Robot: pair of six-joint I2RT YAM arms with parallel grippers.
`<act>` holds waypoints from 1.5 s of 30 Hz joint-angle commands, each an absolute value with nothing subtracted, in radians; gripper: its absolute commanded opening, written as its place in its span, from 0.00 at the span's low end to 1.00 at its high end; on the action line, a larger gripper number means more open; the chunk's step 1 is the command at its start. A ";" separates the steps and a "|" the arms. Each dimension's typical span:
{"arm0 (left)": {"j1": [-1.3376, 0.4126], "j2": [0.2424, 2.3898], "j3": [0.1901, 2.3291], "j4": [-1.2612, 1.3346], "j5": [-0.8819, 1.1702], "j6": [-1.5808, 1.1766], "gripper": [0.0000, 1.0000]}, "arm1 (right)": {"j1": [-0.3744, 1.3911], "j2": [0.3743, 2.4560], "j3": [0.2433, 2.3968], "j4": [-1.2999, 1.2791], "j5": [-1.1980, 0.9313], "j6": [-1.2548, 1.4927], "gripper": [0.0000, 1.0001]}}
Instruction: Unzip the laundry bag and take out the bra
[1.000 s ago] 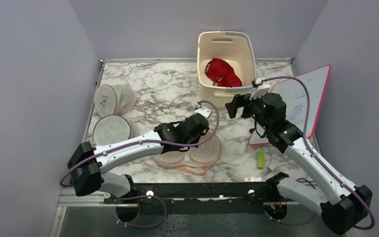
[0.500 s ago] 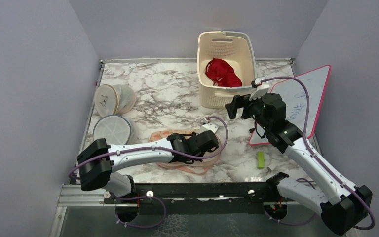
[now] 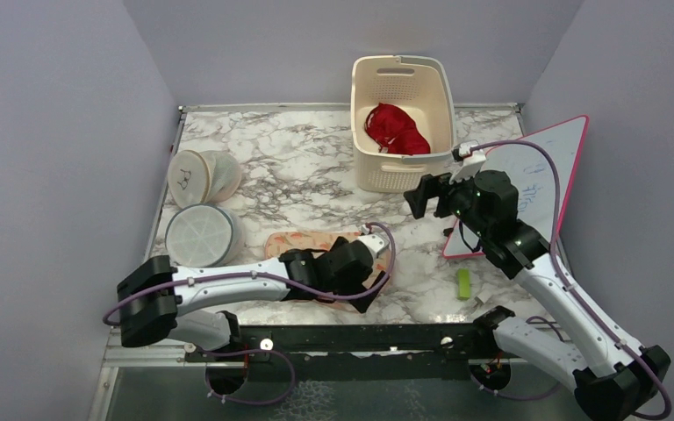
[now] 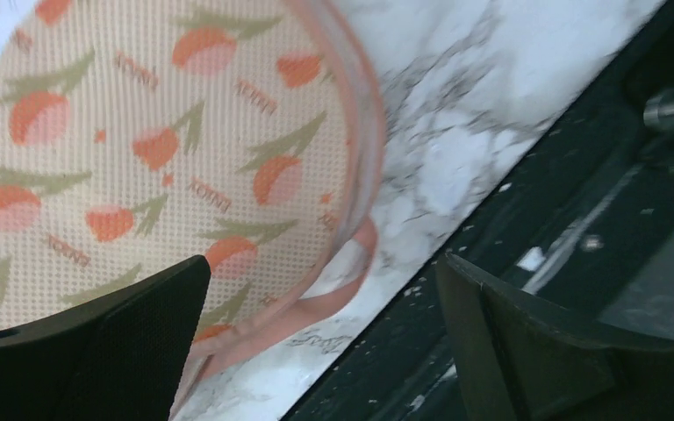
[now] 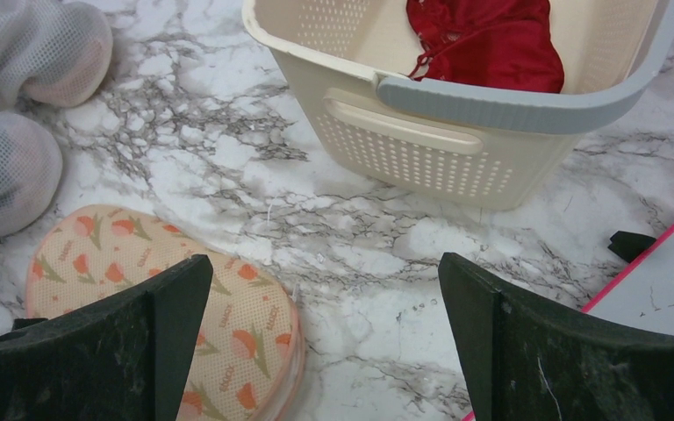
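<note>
Marble-patterned table (image 3: 290,158) fills a cell with plain lilac walls. Over its near edge the left gripper (image 4: 323,263) hangs with its jaws wide apart and nothing between them. Under it lies the bag (image 4: 140,132), flat on the marble. A thin pink loop at the bag's rim trails toward the black rail at the table's near edge. Whether the zip is open cannot be told.

The right gripper (image 5: 325,263) is also spread wide and empty, above bare marble right of centre. Just beyond it on the far side stands a cream basket (image 3: 386,175). The bra (image 3: 395,129) lies bunched inside the basket, well apart from the bag.

A pink-edged whiteboard (image 3: 527,175) lies at the right edge, under the right arm. A small green block (image 3: 463,283) sits near its near corner. At the left edge rest round white mesh cases (image 3: 200,232), one nearer and two overlapping farther back.
</note>
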State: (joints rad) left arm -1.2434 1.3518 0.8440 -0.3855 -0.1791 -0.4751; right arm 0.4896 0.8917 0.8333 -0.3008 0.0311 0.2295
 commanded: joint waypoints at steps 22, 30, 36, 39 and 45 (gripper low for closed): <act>-0.877 0.818 1.130 -0.069 -0.526 -0.029 0.99 | 0.490 0.567 1.229 -0.569 0.050 0.093 1.00; -0.877 0.639 1.141 -0.105 -0.534 -0.009 0.99 | 0.491 0.564 1.290 -0.535 0.028 0.058 1.00; -0.876 0.600 1.123 -0.103 -0.548 -0.005 0.99 | 0.491 0.571 1.282 -0.498 0.012 0.059 1.00; -0.876 0.606 1.116 -0.103 -0.544 -0.002 0.99 | 0.490 0.574 1.275 -0.492 0.005 0.067 1.00; -0.877 0.620 1.117 -0.103 -0.543 -0.002 0.99 | 0.490 0.568 1.269 -0.503 0.007 0.080 1.00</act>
